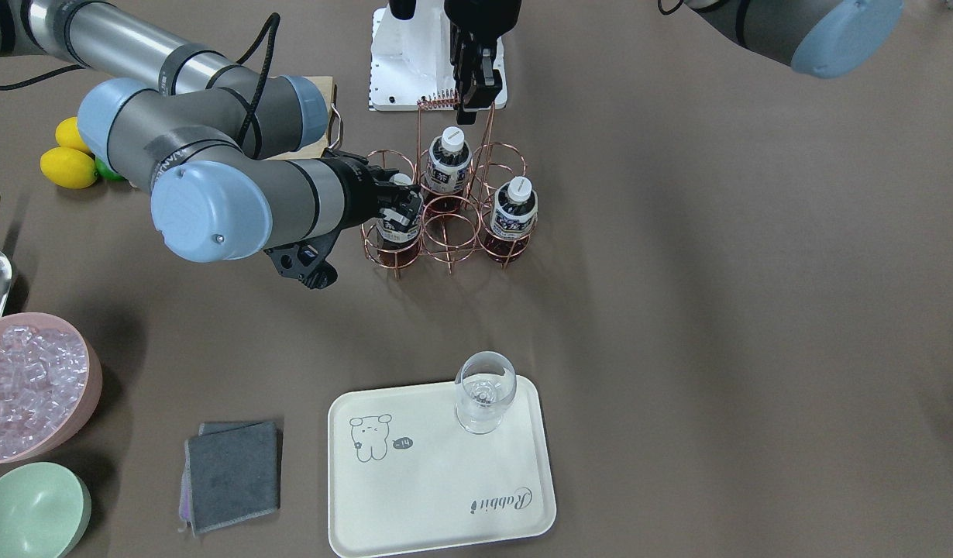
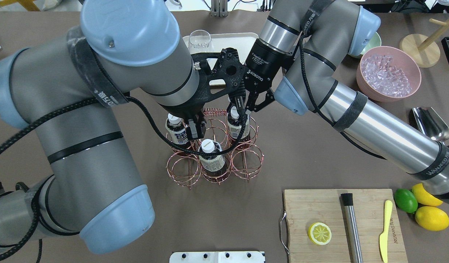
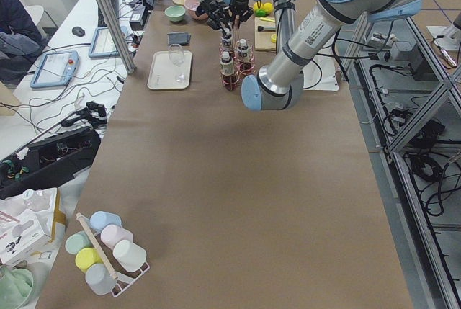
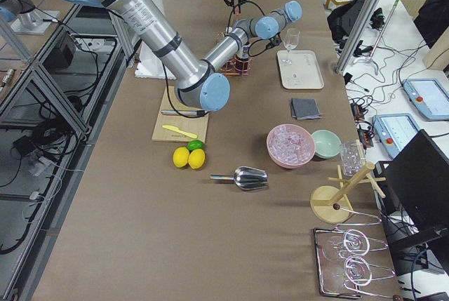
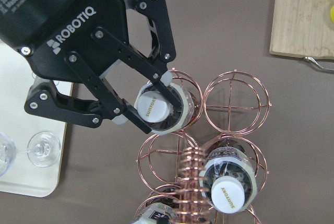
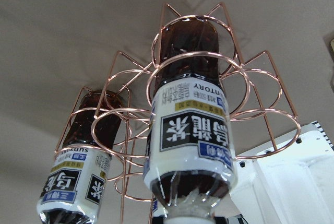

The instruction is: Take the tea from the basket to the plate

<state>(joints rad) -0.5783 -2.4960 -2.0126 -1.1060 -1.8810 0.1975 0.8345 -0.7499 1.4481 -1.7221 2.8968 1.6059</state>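
The copper wire basket [image 1: 445, 225] stands mid-table and holds three tea bottles. My right gripper [image 1: 395, 205] comes in from the side and is shut on the neck of one tea bottle [image 1: 397, 232], which still sits in its ring cell. The left wrist view shows the pads against that bottle [image 5: 156, 106], and it fills the right wrist view [image 6: 190, 125]. The other two bottles [image 1: 449, 159] [image 1: 514, 209] stand in their own cells. My left gripper [image 1: 470, 108] is shut on the end of the basket's coiled handle [image 1: 439, 99]. The cream plate [image 1: 445, 480] lies nearer the front edge.
A wine glass [image 1: 484, 391] stands on the plate's corner. A grey cloth [image 1: 232, 473], a green bowl [image 1: 31, 511] and a pink bowl of ice [image 1: 27, 387] lie beside it. A wooden board [image 2: 319, 212] with a lemon half, muddler and knife lies near the robot.
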